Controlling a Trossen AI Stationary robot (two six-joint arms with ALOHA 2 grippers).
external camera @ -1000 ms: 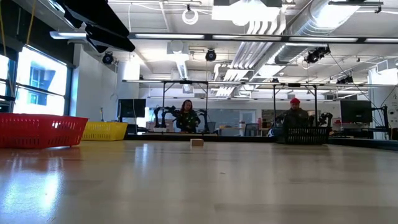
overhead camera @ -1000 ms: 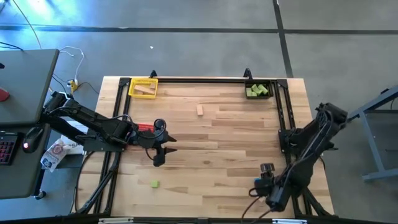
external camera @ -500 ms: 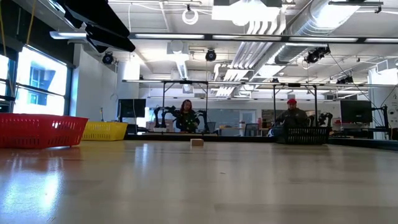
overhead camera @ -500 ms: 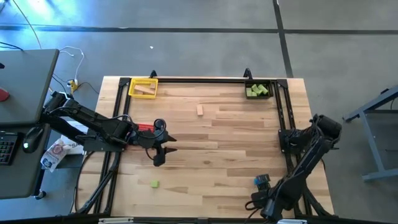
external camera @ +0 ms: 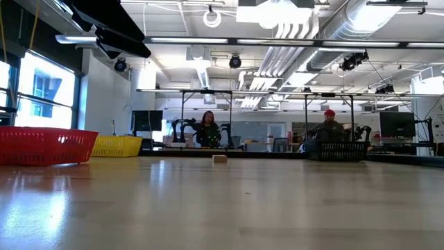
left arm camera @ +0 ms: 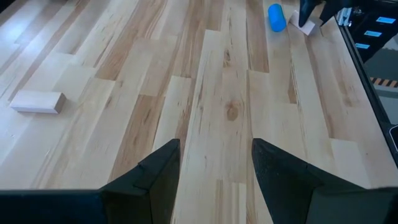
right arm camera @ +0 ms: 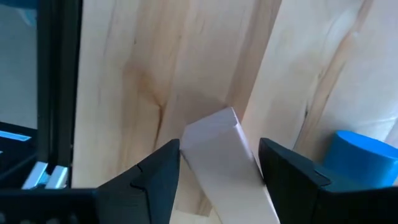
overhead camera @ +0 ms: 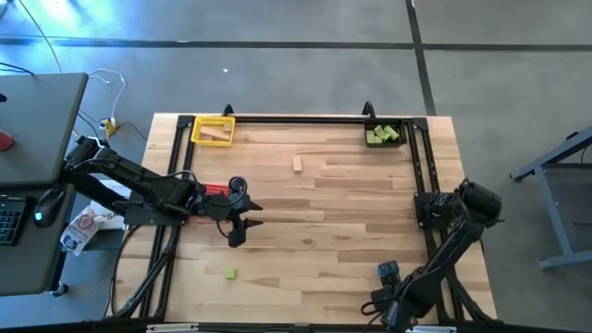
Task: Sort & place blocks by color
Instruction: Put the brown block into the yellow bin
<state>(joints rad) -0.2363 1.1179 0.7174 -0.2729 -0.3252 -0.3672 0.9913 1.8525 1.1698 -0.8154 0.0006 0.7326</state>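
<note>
Right gripper (right arm camera: 217,180) low at table's near right edge, jaws closing around tan block (right arm camera: 221,146); blue block (right arm camera: 364,155) alongside risks nudge. Left gripper (left arm camera: 214,168) open, idle.

Wooden table (overhead camera: 351,213) bears bins, perhaps four loose blocks.

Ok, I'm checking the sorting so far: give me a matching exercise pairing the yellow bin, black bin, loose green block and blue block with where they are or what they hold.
Things:
1. yellow bin
2. black bin
3. loose green block
4. blue block

Places or contents:
A. beside the right end effector
B. holds green blocks
C. alone on the bare table, front left
D. holds tan blocks

Pairs: 1-D, 2-B, 3-C, 4-A
</note>
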